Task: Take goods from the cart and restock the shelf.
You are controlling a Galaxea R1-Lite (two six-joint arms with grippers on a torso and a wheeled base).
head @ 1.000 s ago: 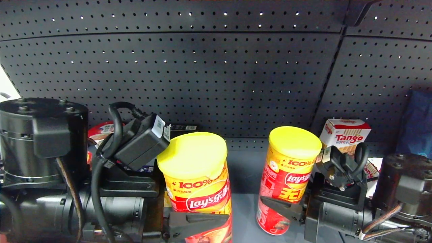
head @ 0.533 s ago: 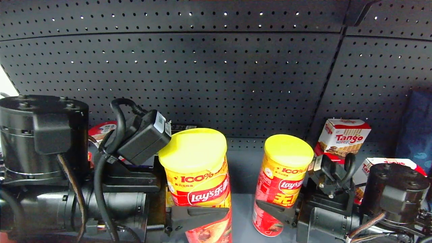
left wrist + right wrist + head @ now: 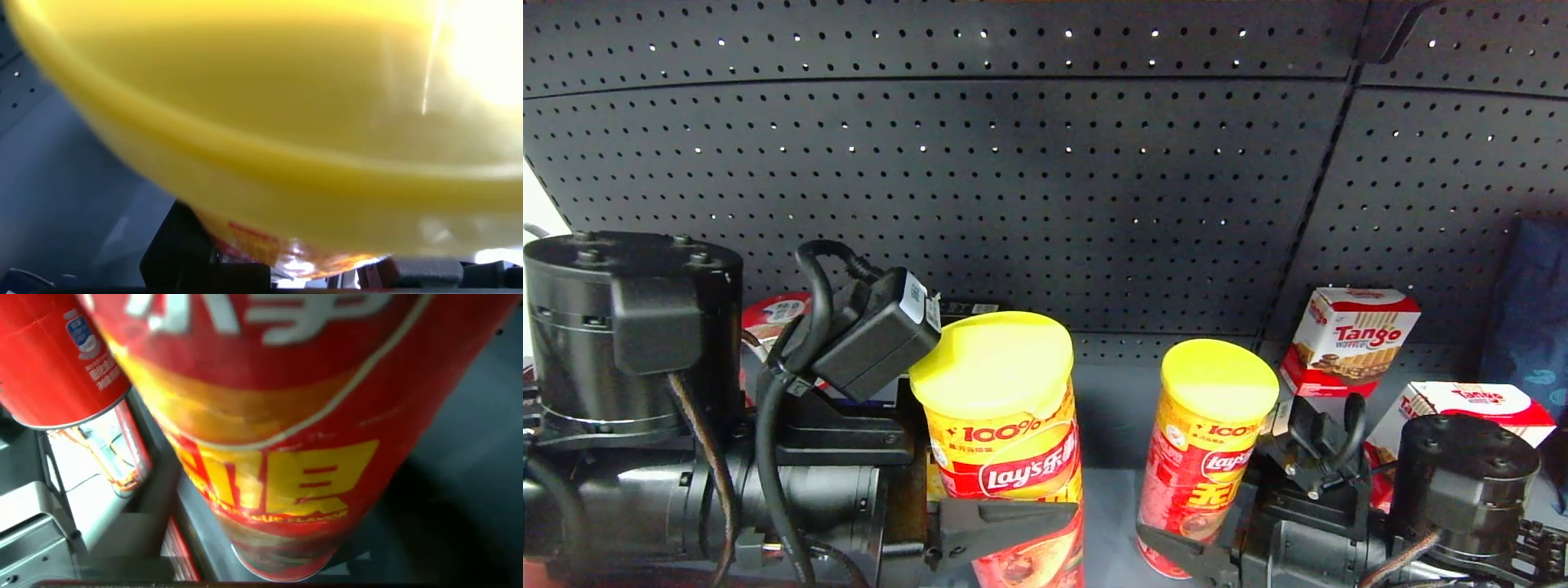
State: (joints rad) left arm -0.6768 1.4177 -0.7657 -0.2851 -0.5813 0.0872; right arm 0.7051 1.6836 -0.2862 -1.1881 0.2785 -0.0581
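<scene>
At the left, my left gripper is clenching the left chip can, its near finger lying across the can's lower red band. The can is standing upright between my jaws, yellow lid up, and in the left wrist view that lid is sitting right against the camera. My left arm is lying low and level, coming in from the left with the fingers pointing right.

Just right of it, over the grey shelf board and in front of the black pegboard, my right gripper is opening around the right chip can low on its body. This one is leaning slightly, its lid tipped to the right. My right arm is lying low too, coming in from the right with the fingers pointing left. I cannot tell whether either base is touching the shelf.

Farther right, one wafer box is standing upright near the pegboard, and a second wafer box is lying nearer, behind my right wrist.
</scene>
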